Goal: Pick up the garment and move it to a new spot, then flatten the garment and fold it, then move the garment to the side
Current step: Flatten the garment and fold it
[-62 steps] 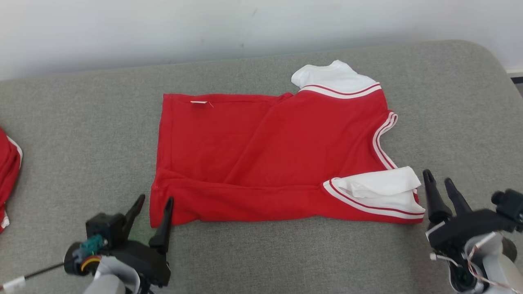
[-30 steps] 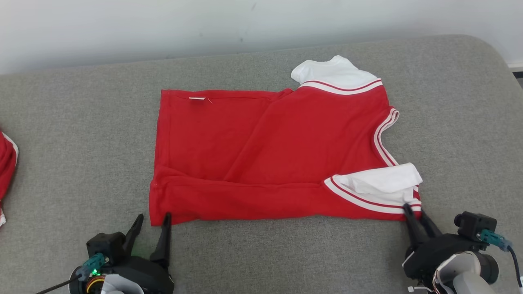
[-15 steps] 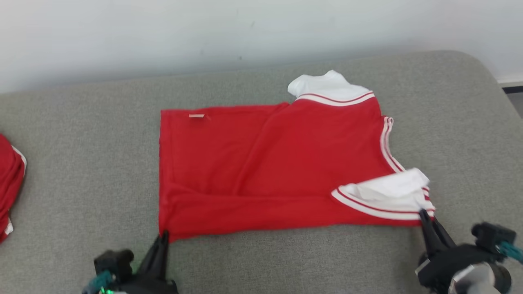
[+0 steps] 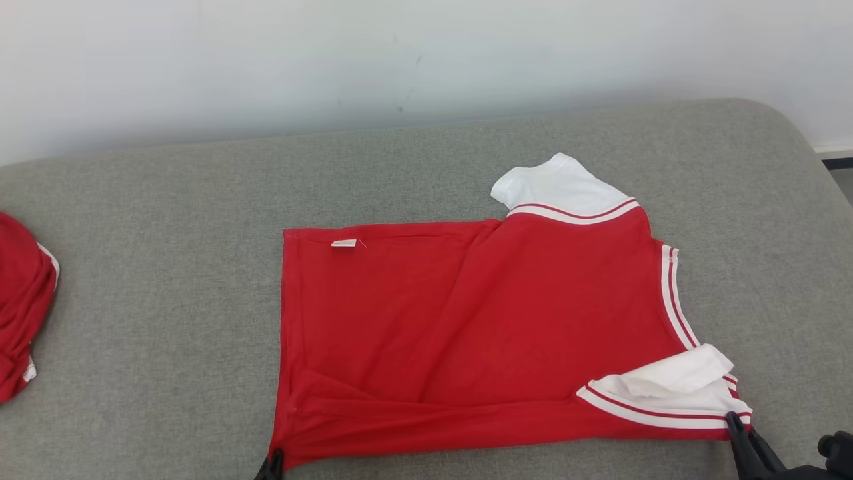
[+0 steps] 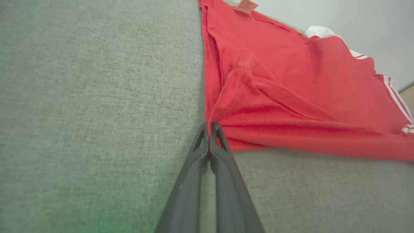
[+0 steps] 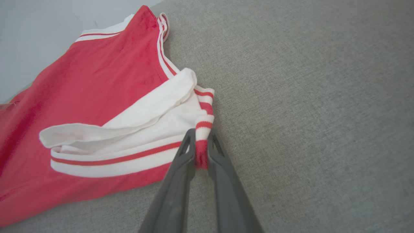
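Flatten step, by my read: garment lies mostly flat, mid grey padded surface, long edge toward robot.
Left claw fully closed, pinching near hem corner.
Right claw nearly closed, clamping striped cuff at near right corner.
Next: open both claws and let go of the corners, leaving the garment flat. Keep tension even until then, thin pinch may slip.
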